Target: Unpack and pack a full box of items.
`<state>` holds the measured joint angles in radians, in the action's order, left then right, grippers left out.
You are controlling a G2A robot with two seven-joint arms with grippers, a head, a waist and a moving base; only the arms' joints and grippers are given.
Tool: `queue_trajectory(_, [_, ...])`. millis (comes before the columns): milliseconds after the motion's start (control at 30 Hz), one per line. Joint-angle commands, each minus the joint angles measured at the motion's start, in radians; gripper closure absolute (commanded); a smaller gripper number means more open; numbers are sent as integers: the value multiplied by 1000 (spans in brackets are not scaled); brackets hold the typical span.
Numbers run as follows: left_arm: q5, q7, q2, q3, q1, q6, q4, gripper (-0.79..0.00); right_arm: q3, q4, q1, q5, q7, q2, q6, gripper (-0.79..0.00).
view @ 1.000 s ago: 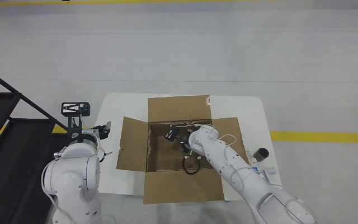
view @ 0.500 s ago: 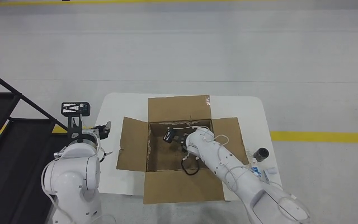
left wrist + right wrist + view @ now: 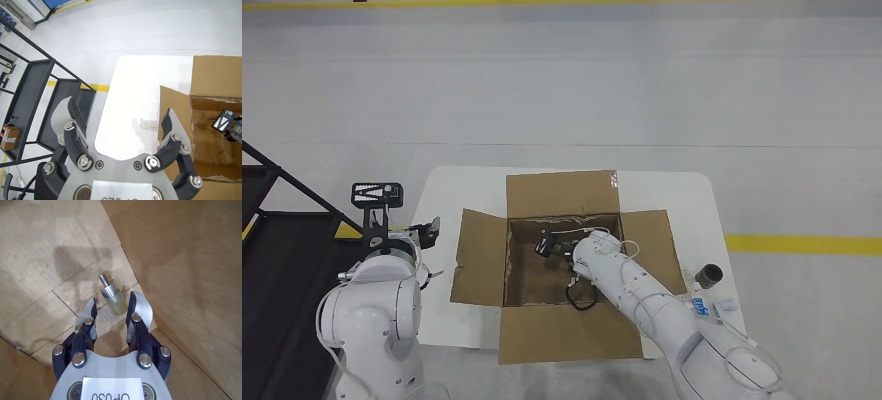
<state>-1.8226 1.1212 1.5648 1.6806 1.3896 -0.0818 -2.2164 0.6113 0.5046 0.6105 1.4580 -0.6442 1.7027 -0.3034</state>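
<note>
An open cardboard box [image 3: 560, 191] stands in the middle of the white table [image 3: 457, 190]. My right gripper [image 3: 546, 243] is down inside it, near the far wall. On the box floor lies a small cylinder [image 3: 113, 300] with a yellowish rubber body, a metal collar and a threaded stud. The right gripper [image 3: 113, 303] is open, one finger on each side of the cylinder, with gaps to both. My left gripper [image 3: 121, 117] hangs open and holds nothing, above the table's left part, beside the box's left flap [image 3: 170, 102].
A black cable loop [image 3: 582, 298] hangs from the right arm's wrist. A dark cylinder [image 3: 708, 273] and small white and blue items [image 3: 702, 302] sit at the table's right edge. A black metal rack [image 3: 37, 91] stands left of the table. Clear plastic scrap [image 3: 148, 125] lies by the left flap.
My right gripper has shifted slightly left and lower inside the box, and its arm has followed. The left arm has not moved.
</note>
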Motion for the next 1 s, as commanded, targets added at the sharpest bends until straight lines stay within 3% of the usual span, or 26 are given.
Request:
queue_trajectory(0, [0,0,0,0,0,0,0,-785,-2,-18,-6,-3,6,7,-2,-345])
queue_trajectory(100, [0,0,0,0,0,0,0,-785,-6,-44,-15,-5,10,16,-15,-336])
queue_trajectory(200, [0,0,0,0,0,0,0,-785,-10,-65,-26,-5,14,25,-30,-277])
queue_trajectory(300, [0,0,0,0,0,0,0,-785,-12,-76,-34,-6,11,32,-43,-40])
queue_trajectory(333, [0,0,0,0,0,0,0,-785,-11,-79,-37,-7,8,34,-48,0])
queue_trajectory(967, [0,0,0,0,0,0,0,-785,22,-23,-41,-33,-92,26,-117,0])
